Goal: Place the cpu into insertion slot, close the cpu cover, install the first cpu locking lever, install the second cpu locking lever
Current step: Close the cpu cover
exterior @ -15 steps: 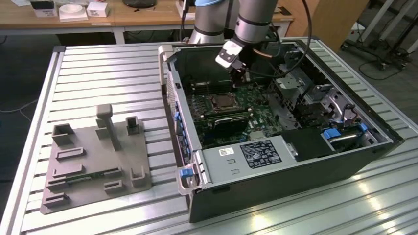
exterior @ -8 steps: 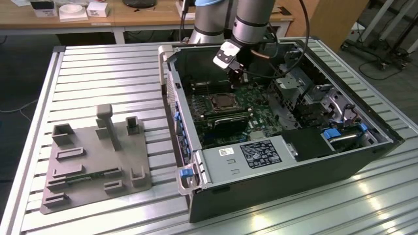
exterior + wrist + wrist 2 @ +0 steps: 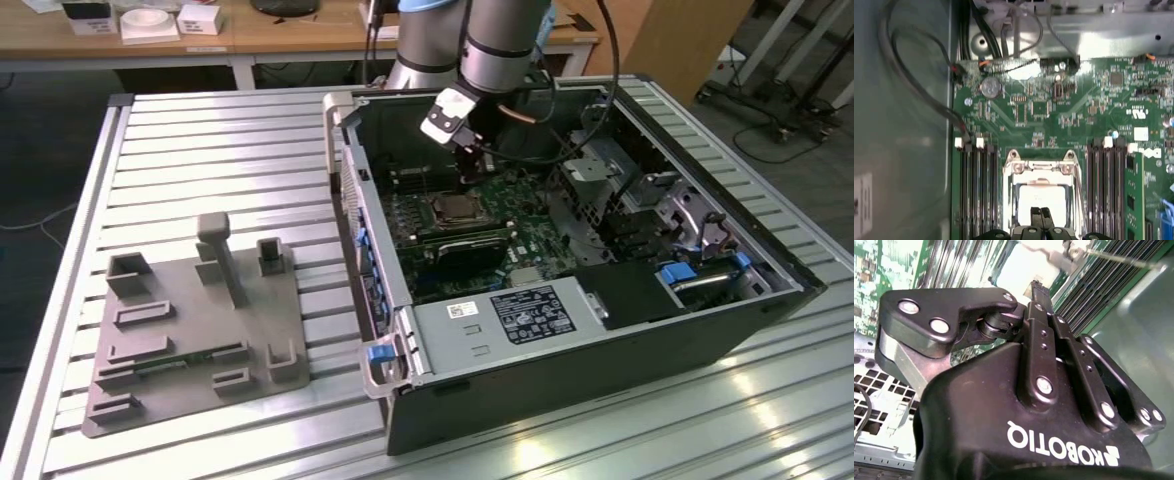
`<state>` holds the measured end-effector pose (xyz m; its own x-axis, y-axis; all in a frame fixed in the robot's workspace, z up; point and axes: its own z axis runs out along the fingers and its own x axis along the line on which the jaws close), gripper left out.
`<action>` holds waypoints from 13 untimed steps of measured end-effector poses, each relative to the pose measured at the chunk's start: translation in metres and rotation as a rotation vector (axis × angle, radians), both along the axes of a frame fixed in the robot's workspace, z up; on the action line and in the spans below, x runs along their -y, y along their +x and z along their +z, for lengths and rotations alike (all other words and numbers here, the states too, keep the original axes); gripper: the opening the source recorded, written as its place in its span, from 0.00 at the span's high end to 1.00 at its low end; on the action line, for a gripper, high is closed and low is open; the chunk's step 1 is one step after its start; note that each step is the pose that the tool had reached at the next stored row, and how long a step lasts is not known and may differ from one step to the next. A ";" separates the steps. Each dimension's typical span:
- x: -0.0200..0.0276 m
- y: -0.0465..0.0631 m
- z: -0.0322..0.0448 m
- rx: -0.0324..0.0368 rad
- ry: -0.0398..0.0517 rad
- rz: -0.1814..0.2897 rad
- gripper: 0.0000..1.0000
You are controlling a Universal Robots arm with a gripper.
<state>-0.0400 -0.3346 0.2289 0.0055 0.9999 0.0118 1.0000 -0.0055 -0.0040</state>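
Right now my fingers [image 3: 1041, 219] are pinched together on nothing, tips poised just over the cpu [image 3: 1039, 192], which lies flat in the insertion slot [image 3: 454, 208]. I'd press gently and squarely, keeping to the silver cpu cover [image 3: 1039, 169], never skewing the cpu.

One camera high outside, two on the arm.
The exterior view looks down from well off onto the computer case [image 3: 561, 330]; the first wrist view faces the green circuit board [image 3: 1054, 110] squarely from near, sharing the insertion slot [image 3: 458, 208] with it. The second wrist view hugs the gripper [image 3: 1037, 290], sharing the memory slots [image 3: 1114, 285] with the first.
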 end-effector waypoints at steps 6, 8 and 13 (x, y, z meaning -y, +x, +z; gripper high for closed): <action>0.0000 -0.014 -0.0046 0.0133 -0.0001 0.000 0.90; 0.0000 -0.016 -0.0064 0.0160 -0.0001 0.000 0.90; 0.0001 -0.022 -0.0099 0.0213 -0.0002 0.000 0.90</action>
